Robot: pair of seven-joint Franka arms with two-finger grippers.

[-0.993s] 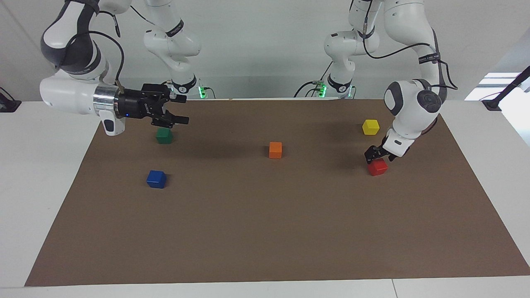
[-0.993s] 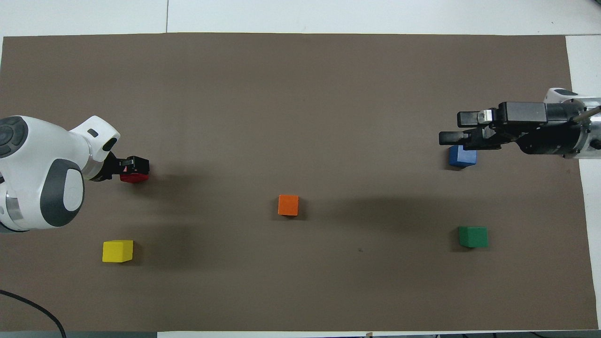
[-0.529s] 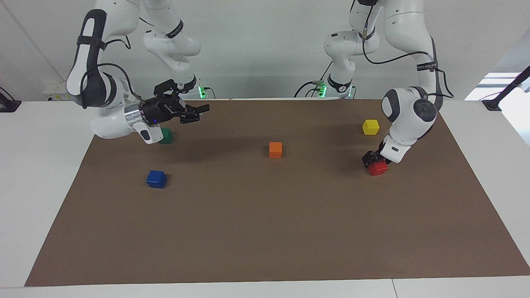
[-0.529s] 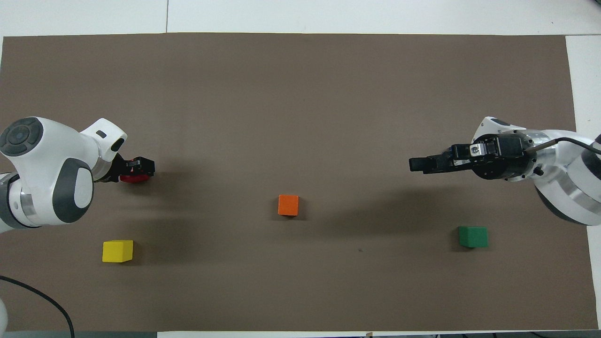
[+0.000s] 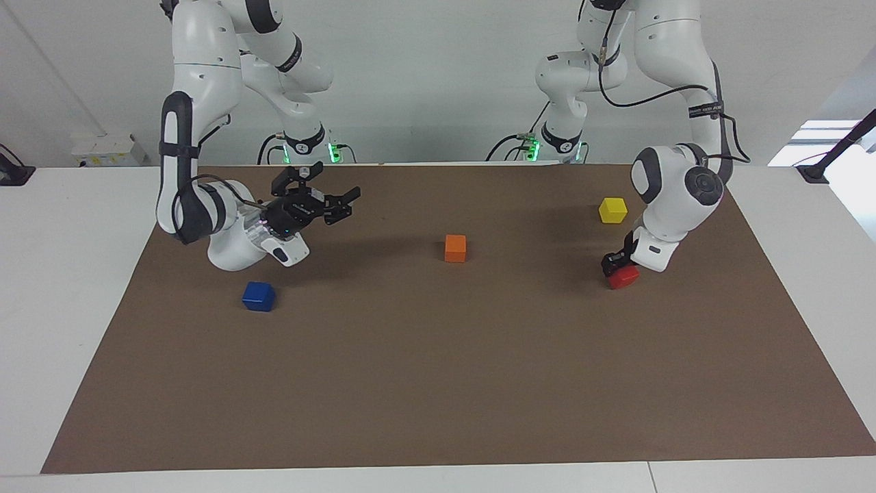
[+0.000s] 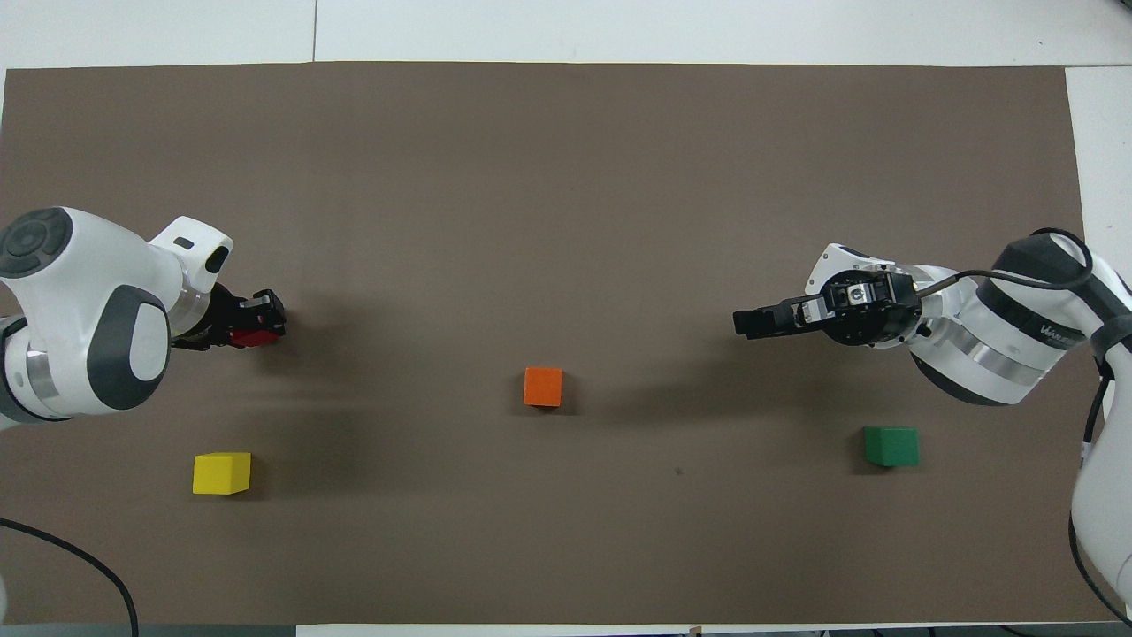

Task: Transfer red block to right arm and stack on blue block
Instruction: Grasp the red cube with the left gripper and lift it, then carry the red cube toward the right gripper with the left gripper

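The red block [image 5: 625,277] sits low at the mat toward the left arm's end, a little farther from the robots than the yellow block. My left gripper [image 5: 616,264] reaches down onto it and is shut on it; from overhead only a sliver of the red block [image 6: 254,336] shows under the left gripper [image 6: 256,320]. The blue block [image 5: 258,296] lies on the mat at the right arm's end; overhead, the right arm's wrist hides it. My right gripper [image 5: 345,206] hangs open and empty over the mat, tilted upward, pointing above the orange block; overhead the right gripper [image 6: 747,323] shows edge-on.
An orange block [image 6: 543,387] sits mid-mat. A yellow block [image 6: 221,472] lies near the left arm's base and a green block [image 6: 891,446] near the right arm's base. The brown mat [image 5: 438,383] covers the white table.
My left gripper has shut on the red block. The right arm swung its open gripper away from over the blue and green blocks toward the middle of the mat, turning its wrist.
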